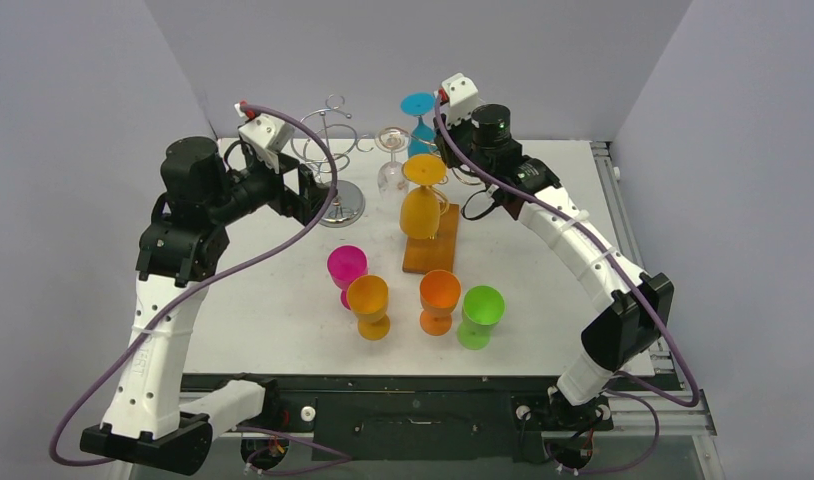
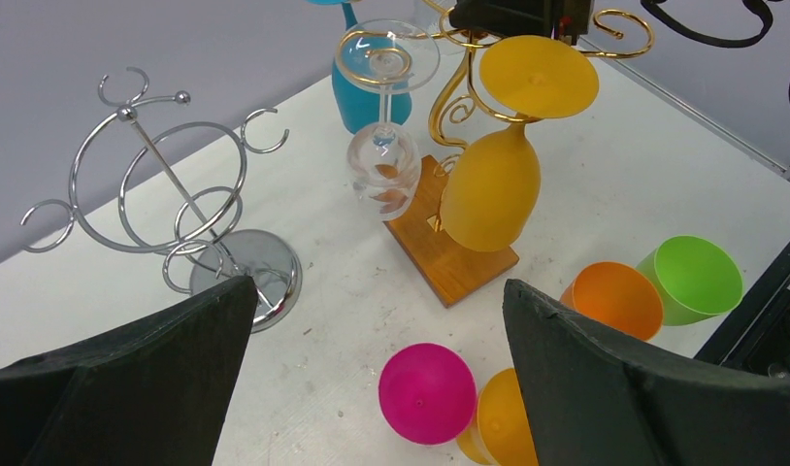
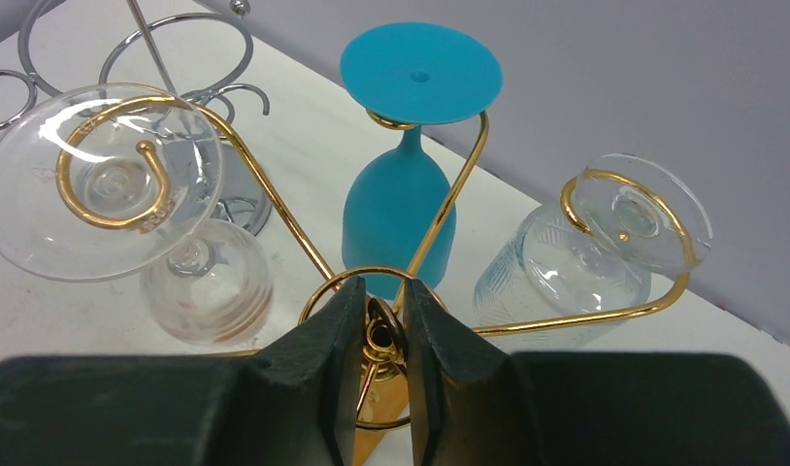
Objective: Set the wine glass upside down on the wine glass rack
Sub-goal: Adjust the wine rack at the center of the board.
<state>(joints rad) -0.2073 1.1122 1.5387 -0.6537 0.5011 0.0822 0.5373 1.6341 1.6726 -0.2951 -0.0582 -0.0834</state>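
Likely light, stiff, slick plastic (hardly fragile): magenta glass (image 2: pixel 425 393), take by stem. Empty left gripper (image 2: pixel 378 286) spread; right gripper (image 3: pixel 381 311) pinching gold rack (image 2: pixel 456 272) top ring.

No legible text, brand, number or sign in any view, faint grey marking on the left arm's white lower link (image 1: pixel 141 362), too small to read

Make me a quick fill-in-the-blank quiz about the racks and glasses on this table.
The right end effector is shut on the top loop of the gold rack, which stands on a ____ base.
The left end effector is ____.
The blue glass hangs ____ on the gold rack.
The pink glass stands ____ on the table.
Answers: wooden, open, upside down, upright.
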